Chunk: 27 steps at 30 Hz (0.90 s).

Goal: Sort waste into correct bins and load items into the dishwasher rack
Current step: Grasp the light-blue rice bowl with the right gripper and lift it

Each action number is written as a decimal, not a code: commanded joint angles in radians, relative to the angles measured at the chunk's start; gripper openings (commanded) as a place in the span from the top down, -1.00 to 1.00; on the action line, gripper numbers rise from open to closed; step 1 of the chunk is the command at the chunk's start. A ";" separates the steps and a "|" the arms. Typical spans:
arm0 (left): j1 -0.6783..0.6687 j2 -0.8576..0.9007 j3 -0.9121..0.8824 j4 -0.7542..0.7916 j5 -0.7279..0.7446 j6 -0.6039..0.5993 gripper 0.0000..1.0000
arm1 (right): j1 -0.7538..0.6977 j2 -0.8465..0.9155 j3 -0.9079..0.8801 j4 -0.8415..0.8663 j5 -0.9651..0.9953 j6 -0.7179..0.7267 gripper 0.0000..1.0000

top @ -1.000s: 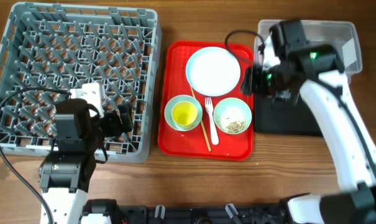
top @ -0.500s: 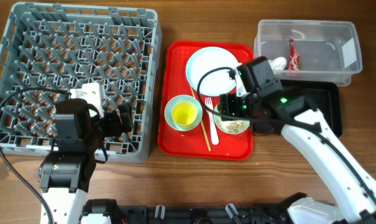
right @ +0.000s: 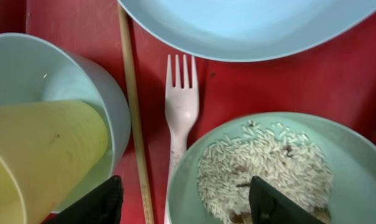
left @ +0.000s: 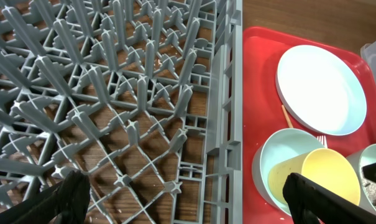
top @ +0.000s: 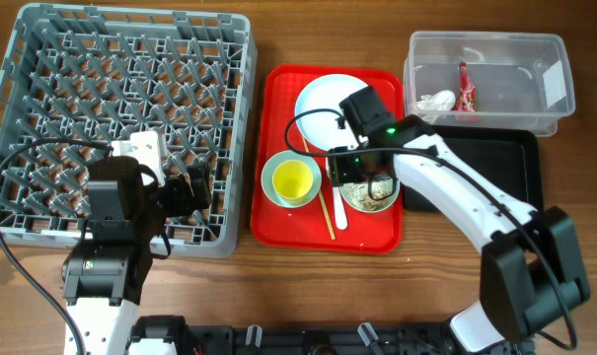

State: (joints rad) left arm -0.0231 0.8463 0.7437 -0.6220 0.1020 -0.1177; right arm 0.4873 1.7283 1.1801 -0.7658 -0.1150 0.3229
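My right gripper (top: 354, 178) (right: 188, 202) is open and empty, low over the red tray. Its fingers straddle the white fork (right: 180, 112) and the left rim of the mint bowl (top: 369, 187) (right: 337, 155) holding beige crumbs (right: 262, 168). The chopstick (right: 133, 106) lies left of the fork. The yellow cup (top: 292, 180) (right: 45, 155) sits in the other mint bowl (right: 69, 74). The white plate (top: 330, 106) (left: 321, 90) is at the tray's back. The dark-red wrapper (top: 465, 89) and white scrap (top: 437, 101) lie in the clear tub (top: 535, 59). My left gripper (top: 194, 189) (left: 188, 199) is open over the rack's (top: 120, 118) front right edge.
The red serving tray (top: 278, 222) lies between the rack and the shallow black tray (top: 500, 163), which sits in front of the clear tub. Bare wooden table runs along the front edge.
My right arm has swung left from above the clear tub to the red tray and lowered over the crumb bowl and fork. The left arm has not moved.
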 commanded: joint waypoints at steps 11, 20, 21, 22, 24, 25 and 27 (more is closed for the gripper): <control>0.008 0.001 0.019 0.004 0.009 -0.002 -1.00 | 0.065 0.137 -0.010 0.008 0.049 0.205 0.35; 0.008 0.001 0.019 0.004 0.009 -0.002 -1.00 | 0.065 0.150 -0.010 -0.016 0.050 0.232 0.89; 0.008 0.001 0.019 0.004 0.009 -0.002 -1.00 | 0.065 0.150 -0.010 -0.018 0.057 0.240 0.91; 0.008 0.001 0.019 0.004 0.009 -0.002 -1.00 | 0.065 0.150 -0.010 -0.021 0.064 0.251 0.92; 0.008 0.001 0.019 0.004 0.009 -0.002 -1.00 | 0.065 0.150 -0.010 -0.024 0.068 0.256 0.91; 0.008 0.001 0.019 0.004 0.009 -0.002 -1.00 | 0.065 0.150 -0.010 -0.024 0.068 0.256 0.91; 0.008 0.001 0.019 0.004 0.009 -0.002 -1.00 | 0.065 0.149 -0.005 -0.030 0.068 0.255 0.91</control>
State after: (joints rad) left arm -0.0231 0.8463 0.7437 -0.6220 0.1020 -0.1177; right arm 0.5522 1.8507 1.1843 -0.7811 -0.0513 0.5556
